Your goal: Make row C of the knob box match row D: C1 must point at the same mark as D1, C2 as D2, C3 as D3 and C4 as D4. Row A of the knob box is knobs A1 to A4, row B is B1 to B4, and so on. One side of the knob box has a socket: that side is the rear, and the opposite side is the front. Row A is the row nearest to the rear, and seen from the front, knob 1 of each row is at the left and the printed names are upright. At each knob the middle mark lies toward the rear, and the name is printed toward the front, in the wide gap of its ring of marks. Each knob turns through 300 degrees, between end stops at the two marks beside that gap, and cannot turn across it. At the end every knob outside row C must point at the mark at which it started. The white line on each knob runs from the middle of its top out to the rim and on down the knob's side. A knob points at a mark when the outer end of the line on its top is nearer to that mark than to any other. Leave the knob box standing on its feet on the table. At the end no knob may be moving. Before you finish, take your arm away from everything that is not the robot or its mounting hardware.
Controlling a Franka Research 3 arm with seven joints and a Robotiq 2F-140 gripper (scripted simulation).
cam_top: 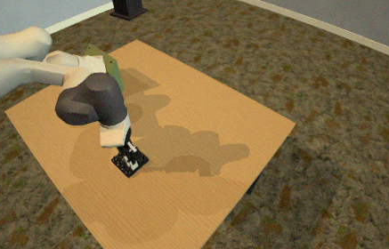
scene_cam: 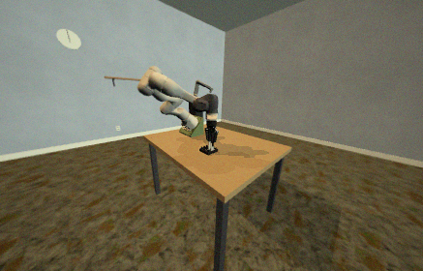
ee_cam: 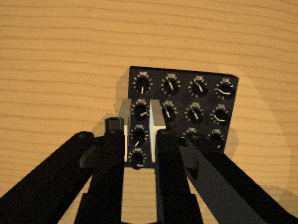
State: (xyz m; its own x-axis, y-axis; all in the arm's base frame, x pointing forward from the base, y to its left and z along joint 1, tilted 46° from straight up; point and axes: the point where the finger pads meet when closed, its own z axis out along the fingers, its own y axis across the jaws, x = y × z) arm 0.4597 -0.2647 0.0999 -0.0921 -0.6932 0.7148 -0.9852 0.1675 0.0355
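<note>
The black knob box (cam_top: 129, 175) (ee_cam: 157, 76) stands on the table. Names lie above the knobs in the wrist view, so its top row is D, with knob 4 at left. My gripper (cam_top: 131, 156) (scene_cam: 210, 146) (ee_cam: 140, 112) points down with its pale fingers a little apart, on either side of C4 (ee_cam: 140, 110); no contact shows. C4's line points lower right; D4's (ee_cam: 142, 86) points straight down. C3 (ee_cam: 168, 113) and D3 (ee_cam: 171, 85), C2 (ee_cam: 195, 113) and D2 (ee_cam: 199, 87) point down and slightly right. C1 (ee_cam: 219, 117) and D1 (ee_cam: 225, 90) point right and slightly down. The fingers partly hide rows A and B.
The wooden table (cam_top: 222, 111) (scene_cam: 256, 140) carries the box a little left of its middle in the top view. A green slanted panel (cam_top: 115, 71) (scene_cam: 197, 127) stands behind the arm. The arm's shadow falls right of the box. The socket is not visible.
</note>
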